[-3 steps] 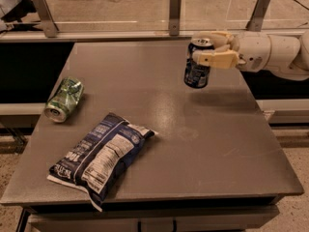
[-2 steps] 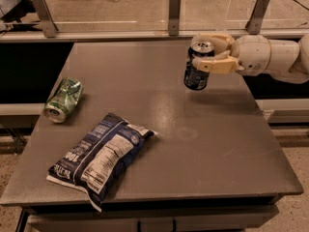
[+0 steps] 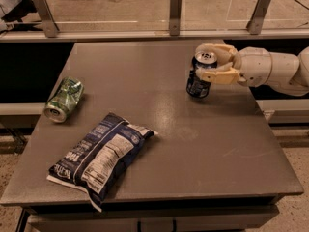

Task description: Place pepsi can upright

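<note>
The pepsi can (image 3: 199,79) is dark blue with a silver top. It stands nearly upright at the right rear of the grey table (image 3: 159,115), leaning slightly, with its base at or just above the surface. My gripper (image 3: 208,63) comes in from the right on a white arm (image 3: 273,71). Its cream fingers (image 3: 223,76) are opening around the can's upper part.
A dented green can (image 3: 63,99) lies on its side near the table's left edge. A large dark blue chip bag (image 3: 99,156) lies flat at the front left. A rail with metal posts (image 3: 175,12) runs along the back. The table's right edge is just below the arm.
The gripper and the can have shifted very slightly; the can has been lowered to or near the table surface, and the gripper is now opening. Nothing else has moved.
</note>
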{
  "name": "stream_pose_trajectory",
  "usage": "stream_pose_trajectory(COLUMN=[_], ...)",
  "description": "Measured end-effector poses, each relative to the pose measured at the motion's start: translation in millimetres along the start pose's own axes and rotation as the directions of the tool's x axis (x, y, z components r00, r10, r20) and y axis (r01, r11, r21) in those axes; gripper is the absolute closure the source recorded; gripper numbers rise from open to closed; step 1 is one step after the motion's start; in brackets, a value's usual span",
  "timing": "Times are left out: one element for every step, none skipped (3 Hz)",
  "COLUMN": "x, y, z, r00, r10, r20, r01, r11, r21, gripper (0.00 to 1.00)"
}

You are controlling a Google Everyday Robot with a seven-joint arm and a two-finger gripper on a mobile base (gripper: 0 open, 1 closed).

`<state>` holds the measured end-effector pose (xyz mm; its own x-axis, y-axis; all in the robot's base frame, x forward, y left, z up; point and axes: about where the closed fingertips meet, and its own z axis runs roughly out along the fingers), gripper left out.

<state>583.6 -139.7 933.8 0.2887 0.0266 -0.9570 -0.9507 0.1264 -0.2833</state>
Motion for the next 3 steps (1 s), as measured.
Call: stream_pose_trajectory(x=[7.9,12.5,14.2], y=[2.1,3.6,3.9], z=[-3.7,-5.2,-6.8], r00=[1.0,0.999,0.999], r10=[0.012,0.005,-0.001], r20=[-0.018,-0.042,-0.052], r01=[-0.012,-0.005,0.001], r11=[0.9999,1.0,1.0], r21=[0.006,0.002,0.001], gripper=[0.58,0.35,0.12])
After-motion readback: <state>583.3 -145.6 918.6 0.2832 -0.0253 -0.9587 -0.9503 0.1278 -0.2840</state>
